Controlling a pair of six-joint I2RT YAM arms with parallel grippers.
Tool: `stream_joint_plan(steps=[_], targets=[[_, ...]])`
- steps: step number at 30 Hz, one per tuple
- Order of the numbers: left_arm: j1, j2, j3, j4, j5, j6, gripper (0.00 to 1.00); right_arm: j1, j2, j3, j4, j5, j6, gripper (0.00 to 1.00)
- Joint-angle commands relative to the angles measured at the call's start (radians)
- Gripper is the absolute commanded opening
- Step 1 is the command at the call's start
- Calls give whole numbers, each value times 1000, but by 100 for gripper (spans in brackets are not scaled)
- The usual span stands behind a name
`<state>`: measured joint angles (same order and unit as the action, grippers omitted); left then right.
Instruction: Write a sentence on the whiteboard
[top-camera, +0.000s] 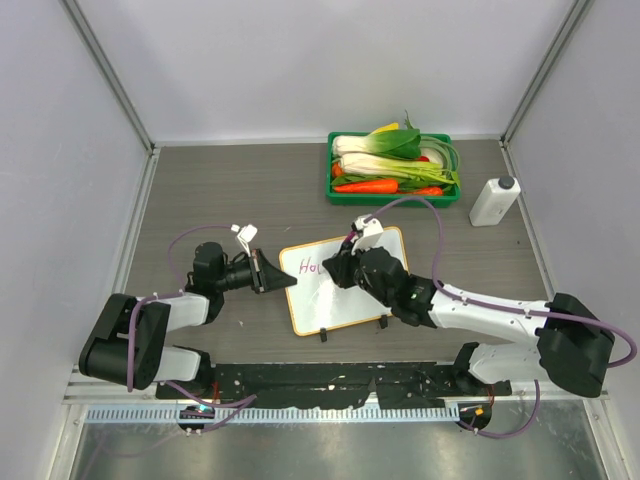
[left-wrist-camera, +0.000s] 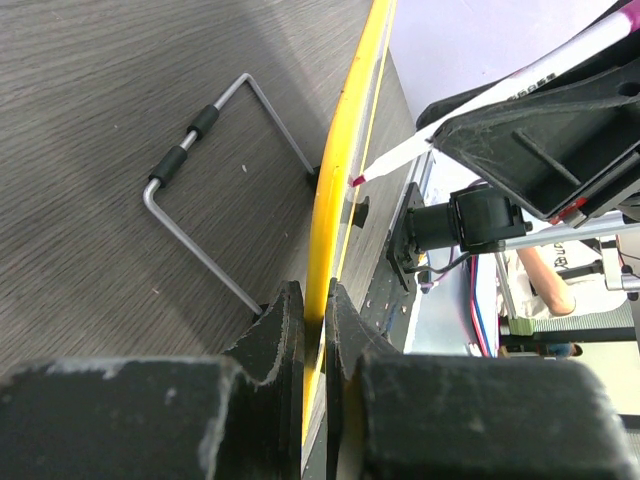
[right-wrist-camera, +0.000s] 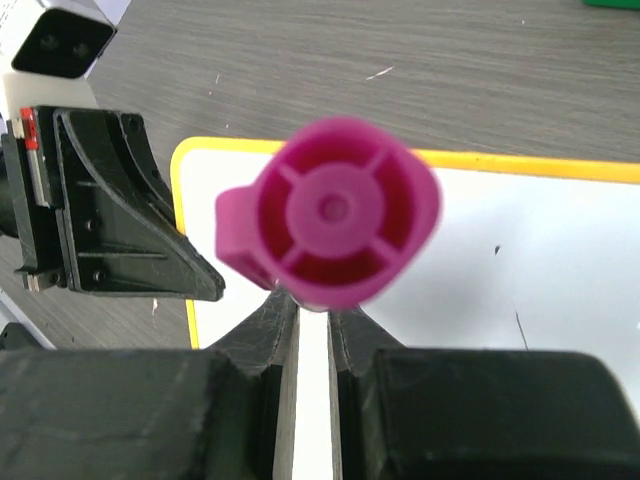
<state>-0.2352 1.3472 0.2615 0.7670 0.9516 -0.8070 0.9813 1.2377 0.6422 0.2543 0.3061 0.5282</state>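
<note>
The whiteboard with its orange-yellow rim lies at the table's middle, tilted. Pink strokes of the sentence show near its upper left, partly hidden by the right gripper. My left gripper is shut on the board's left edge; in the left wrist view the yellow rim runs between its fingertips. My right gripper is shut on a pink-capped marker, held upright over the board. The marker's white barrel slants down and its pink tip is at the board's surface.
A green tray of vegetables stands at the back, right of centre. A white bottle stands to its right. A bent wire stand sticks out from the board over the wood-grain table. Grey walls close in three sides.
</note>
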Motion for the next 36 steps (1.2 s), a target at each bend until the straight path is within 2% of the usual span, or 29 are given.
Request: stream_joint_plan(steps=[1,14,19,36], targets=[[0,17,12,-46,-66,31,0,-1,-21,-39,-21,-24,7,1],[0,13,12,-46,-68,31,0,-3,-76,-7,10,-47,4,2],[0,12,12,-52,-68,32,0,-3,-106,-6,60,7,-11,1],[0,9,10,-51,-70,32,0,-21,-12,25,114,37,1,1]])
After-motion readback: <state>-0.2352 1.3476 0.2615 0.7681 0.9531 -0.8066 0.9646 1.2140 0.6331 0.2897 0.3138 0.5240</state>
